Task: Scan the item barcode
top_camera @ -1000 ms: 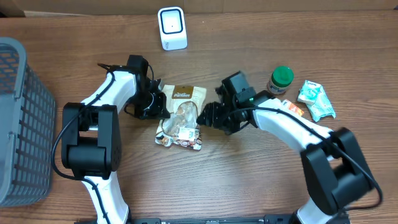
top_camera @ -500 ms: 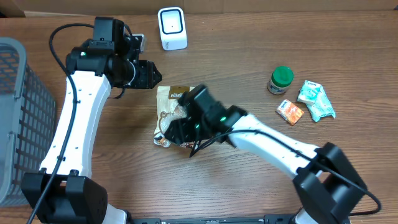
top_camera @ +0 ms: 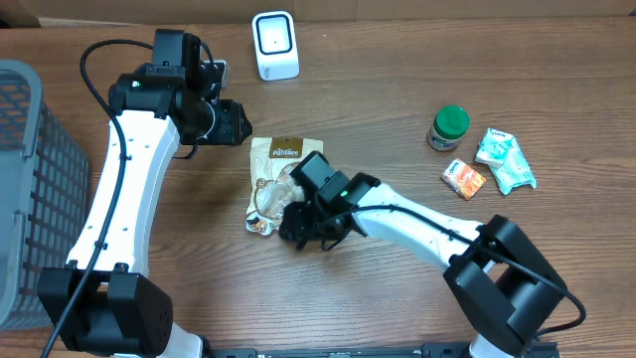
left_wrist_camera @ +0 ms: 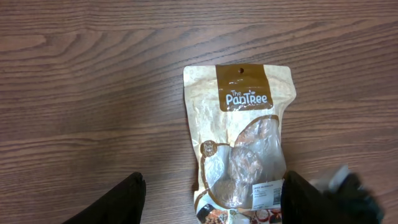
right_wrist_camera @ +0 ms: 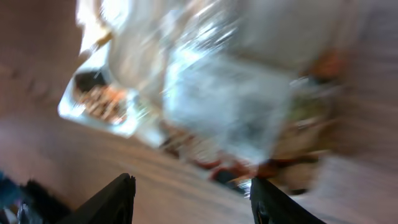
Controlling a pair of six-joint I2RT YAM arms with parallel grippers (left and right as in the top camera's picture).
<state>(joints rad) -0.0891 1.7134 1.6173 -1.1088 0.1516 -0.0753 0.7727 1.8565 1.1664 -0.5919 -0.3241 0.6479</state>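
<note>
L gripper (top_camera: 241, 122): hangs raised over table (top_camera: 397, 298), jaws apart, empty, just past top edge of snack pouch (top_camera: 281, 159). R gripper (top_camera: 296, 227): sits low at pouch's bottom end, jaws apart, no grip seen; wrist view blurred. Pouch: lies flat, front up, centre-left, well apart from scanner (top_camera: 274, 45).

Left arm (top_camera: 124, 189): white tubular links, black joint housings, blocky black base toward 7 o'clock of the overhead view.
Right arm (top_camera: 417, 223): matching white shells, black elbow and base blocks toward 5 o'clock.
Cable (top_camera: 87, 62): thin, black, arcing off the left arm near 10 o'clock.
Left gripper (top_camera: 237, 121): black, boxy.
Right gripper (top_camera: 298, 227): black, angular.
Fingers (left_wrist_camera: 121, 202): matte black, rounded, at 7 and 5 o'clock in each wrist view.
</note>
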